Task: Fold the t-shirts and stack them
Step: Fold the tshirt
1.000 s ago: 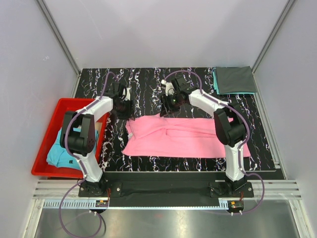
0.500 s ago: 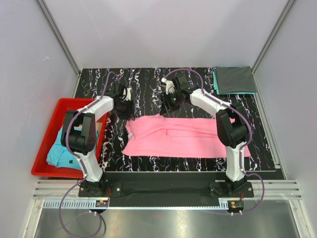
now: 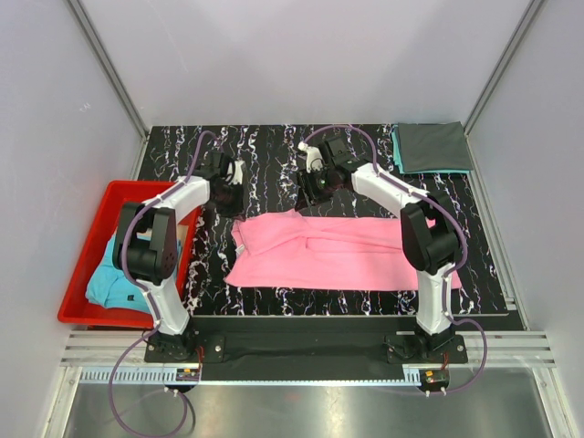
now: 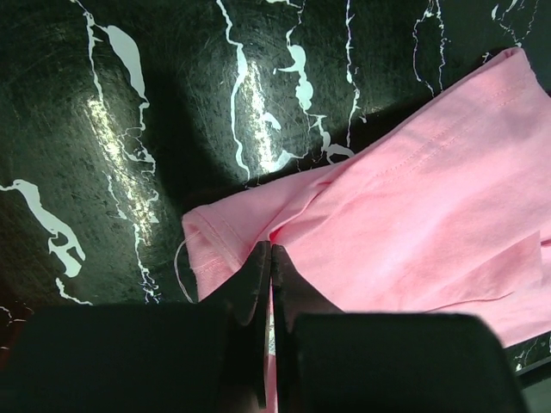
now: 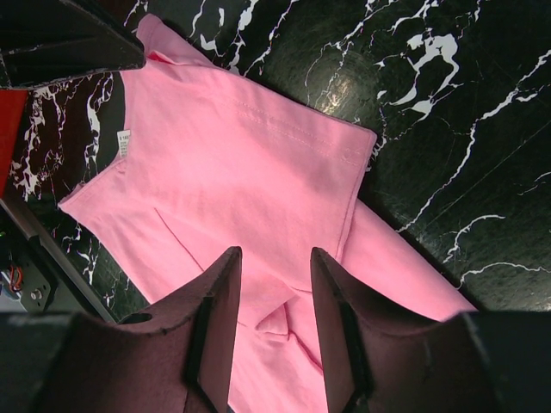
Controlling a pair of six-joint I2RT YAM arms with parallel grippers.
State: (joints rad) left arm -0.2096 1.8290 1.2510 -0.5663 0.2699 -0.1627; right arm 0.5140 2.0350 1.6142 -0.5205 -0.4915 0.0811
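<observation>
Left jaws are pinched together on the far left corner of the pink shirt [image 3: 338,251], which lies spread across the near middle of the counter [image 3: 274,146]. Right jaws stand half open over its far edge, holding nothing.

Both arms reach forward, wrists angled inward. The left gripper [image 4: 269,251] points down, fingers pressed together; the right gripper [image 5: 275,255] points down too, fingers standing apart.
</observation>
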